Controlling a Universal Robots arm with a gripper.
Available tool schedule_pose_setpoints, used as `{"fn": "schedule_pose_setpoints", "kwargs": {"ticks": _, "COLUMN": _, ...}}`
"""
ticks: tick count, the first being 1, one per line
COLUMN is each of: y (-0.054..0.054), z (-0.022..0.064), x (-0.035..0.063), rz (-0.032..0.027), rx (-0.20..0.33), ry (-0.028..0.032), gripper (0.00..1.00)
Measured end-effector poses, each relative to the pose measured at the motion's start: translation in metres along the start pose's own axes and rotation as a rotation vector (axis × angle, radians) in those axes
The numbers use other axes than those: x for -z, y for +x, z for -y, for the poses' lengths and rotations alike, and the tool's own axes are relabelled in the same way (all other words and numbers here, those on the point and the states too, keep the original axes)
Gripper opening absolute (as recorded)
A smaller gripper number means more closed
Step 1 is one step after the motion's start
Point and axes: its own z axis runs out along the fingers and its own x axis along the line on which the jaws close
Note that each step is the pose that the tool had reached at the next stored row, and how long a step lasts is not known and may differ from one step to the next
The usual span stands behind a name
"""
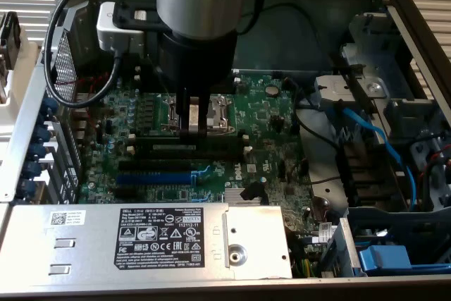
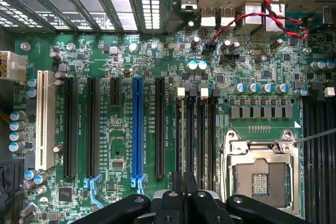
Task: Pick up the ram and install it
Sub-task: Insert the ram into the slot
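Note:
My gripper [image 1: 192,126] reaches straight down into an open computer case, over the green motherboard [image 1: 268,114]. Its dark fingers [image 2: 176,198] stand close together, shut on a thin dark stick seen edge-on, the ram [image 1: 211,135]. The ram lies level along the row of black memory slots with white end clips [image 2: 197,129], right under the fingertips. I cannot tell whether it sits in a slot or just above one. The grip is at about the middle of the ram's length.
The silver CPU socket [image 2: 260,174] lies beside the memory slots. On their other side are a blue slot [image 2: 137,124], black expansion slots and a white slot [image 2: 45,119]. A grey power supply [image 1: 141,241] fills the near edge. Blue cables [image 1: 373,132] run at the exterior view's right.

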Motion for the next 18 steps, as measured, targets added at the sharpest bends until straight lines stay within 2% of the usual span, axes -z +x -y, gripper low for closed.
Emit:
{"fn": "schedule_pose_setpoints", "kwargs": {"ticks": 14, "y": 0.0000, "z": 0.0000, "x": -0.0011, "rz": 0.0001, "rx": 0.000, "ry": 0.0000, "gripper": 0.12}}
{"fn": "schedule_pose_setpoints", "kwargs": {"ticks": 15, "y": 0.0000, "z": 0.0000, "x": -0.0010, "rz": 0.0001, "rx": 0.000, "ry": 0.0000, "gripper": 0.14}}
{"fn": "schedule_pose_setpoints", "kwargs": {"ticks": 16, "y": 0.0000, "z": 0.0001, "x": -0.0010, "rz": 0.0001, "rx": 0.000, "ry": 0.0000, "gripper": 0.20}}
{"fn": "schedule_pose_setpoints", "kwargs": {"ticks": 17, "y": 0.0000, "z": 0.0000, "x": -0.0010, "rz": 0.0000, "rx": 0.000, "ry": 0.0000, "gripper": 0.20}}
{"fn": "schedule_pose_setpoints", "kwargs": {"ticks": 18, "y": 0.0000, "z": 0.0001, "x": -0.0010, "rz": 0.0000, "rx": 0.000, "ry": 0.0000, "gripper": 0.27}}
